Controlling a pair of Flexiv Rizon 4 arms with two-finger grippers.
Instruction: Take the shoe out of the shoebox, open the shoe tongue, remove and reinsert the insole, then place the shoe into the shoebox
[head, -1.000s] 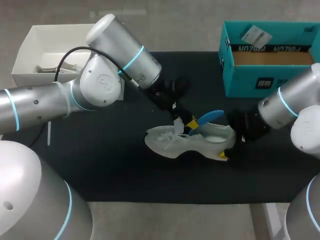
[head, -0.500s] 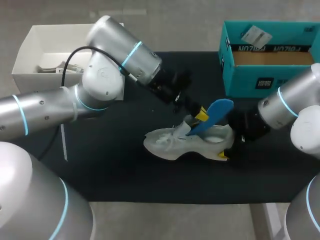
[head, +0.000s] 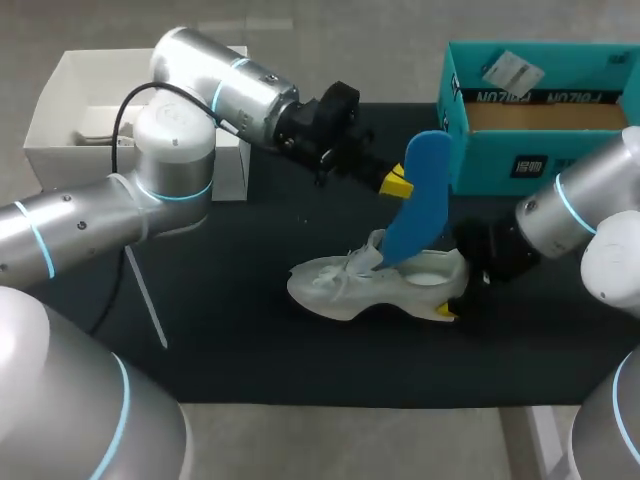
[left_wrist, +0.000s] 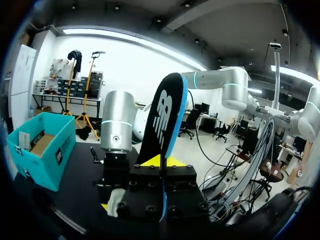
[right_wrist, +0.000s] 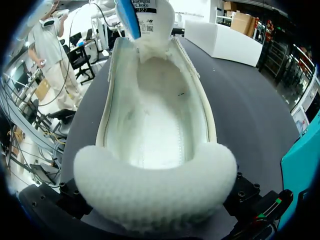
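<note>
A white shoe (head: 370, 285) stands on its sole on the black mat, toe toward the left. My left gripper (head: 397, 183) hangs above it, shut on a blue insole (head: 415, 205) that stands almost upright. The insole's lower tip still touches the shoe's mouth by the tongue (right_wrist: 150, 30). In the left wrist view the insole (left_wrist: 165, 115) rises from between the yellow tips of the left gripper (left_wrist: 161, 162). My right gripper (head: 458, 288) clasps the shoe's padded heel (right_wrist: 155, 185) from both sides. The shoe's inside (right_wrist: 155, 130) shows bare and white.
The teal shoebox (head: 520, 160) stands open at the back right, with a paper tag inside. A white box (head: 60, 85) sits at the back left. The black mat (head: 230, 320) covers the table's middle, with free room in front of the shoe.
My left gripper has risen and swung back and to the right, drawing the blue insole up out of the shoe until it stands nearly upright. The right arm and shoe stayed put.
</note>
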